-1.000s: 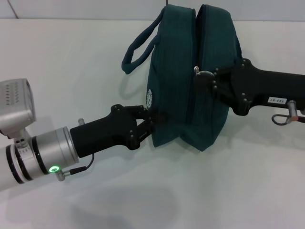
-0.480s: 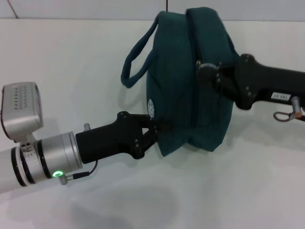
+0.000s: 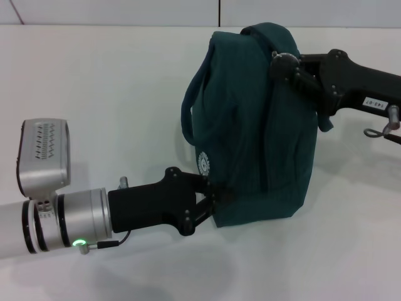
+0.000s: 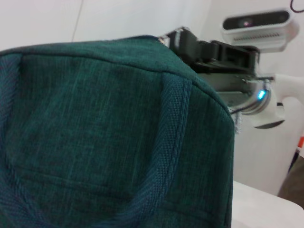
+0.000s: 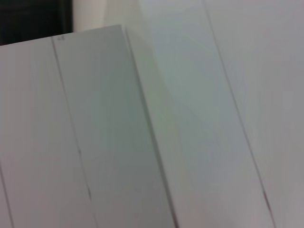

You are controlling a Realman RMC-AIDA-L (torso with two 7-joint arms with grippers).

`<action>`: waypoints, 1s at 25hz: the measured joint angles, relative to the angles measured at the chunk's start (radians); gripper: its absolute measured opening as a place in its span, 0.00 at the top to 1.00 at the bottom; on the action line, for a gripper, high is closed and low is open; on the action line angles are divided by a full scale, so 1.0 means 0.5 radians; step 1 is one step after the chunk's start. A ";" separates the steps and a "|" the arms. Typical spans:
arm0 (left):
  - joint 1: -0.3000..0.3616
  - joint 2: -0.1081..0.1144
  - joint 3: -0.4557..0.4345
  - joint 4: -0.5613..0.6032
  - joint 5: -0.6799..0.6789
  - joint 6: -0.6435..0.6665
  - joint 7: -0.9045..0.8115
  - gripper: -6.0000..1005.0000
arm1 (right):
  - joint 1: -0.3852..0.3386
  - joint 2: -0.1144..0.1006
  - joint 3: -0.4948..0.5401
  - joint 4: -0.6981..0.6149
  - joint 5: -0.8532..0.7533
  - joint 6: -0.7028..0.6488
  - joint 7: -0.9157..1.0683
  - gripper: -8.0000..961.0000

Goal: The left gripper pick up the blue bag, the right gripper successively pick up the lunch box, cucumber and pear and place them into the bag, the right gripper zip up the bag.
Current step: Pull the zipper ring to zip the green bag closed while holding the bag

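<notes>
The blue bag [image 3: 257, 138] stands nearly upright in mid-table, its seam closed, a strap handle [image 3: 188, 119] hanging on its left and a round white logo [image 3: 203, 164] low down. My left gripper [image 3: 216, 197] is shut on the bag's lower left corner. Up at the bag's top seam, my right gripper [image 3: 279, 63] has its fingers together, and the zip pull is hidden there. In the left wrist view the bag's fabric [image 4: 95, 133] fills the picture, with the right gripper [image 4: 190, 42] at its upper edge. The lunch box, cucumber and pear are out of view.
The white table [image 3: 94, 94] spreads around the bag, with a wall joint at the back. The right wrist view holds white panels and a dark area at its upper left. A camera housing [image 3: 42, 153] sits on my left wrist.
The bag has swung from lying tilted to nearly upright. My right gripper has travelled up and right along the seam to the bag's top. My left gripper has shifted down and right with the corner.
</notes>
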State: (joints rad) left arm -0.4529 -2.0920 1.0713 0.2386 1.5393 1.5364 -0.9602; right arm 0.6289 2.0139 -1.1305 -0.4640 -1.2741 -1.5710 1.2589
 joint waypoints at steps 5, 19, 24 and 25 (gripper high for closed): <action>-0.004 0.018 0.025 0.032 0.046 0.010 -0.010 0.93 | -0.003 -0.002 0.014 0.000 0.019 0.058 0.004 0.99; -0.032 0.043 0.026 0.113 0.138 0.024 -0.025 0.96 | -0.035 0.000 0.213 -0.003 0.042 0.155 -0.008 0.98; -0.014 0.031 0.011 0.160 -0.018 0.026 -0.082 0.96 | -0.036 0.000 0.191 -0.003 0.033 0.153 -0.011 0.98; -0.003 0.029 0.011 0.178 -0.071 0.028 -0.124 0.95 | -0.040 0.000 0.185 -0.003 0.030 0.148 -0.012 0.98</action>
State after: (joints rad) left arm -0.4542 -2.0778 1.0766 0.3277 1.5038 1.5506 -1.0220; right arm 0.6090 2.0136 -1.0380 -0.4653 -1.2590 -1.4969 1.2528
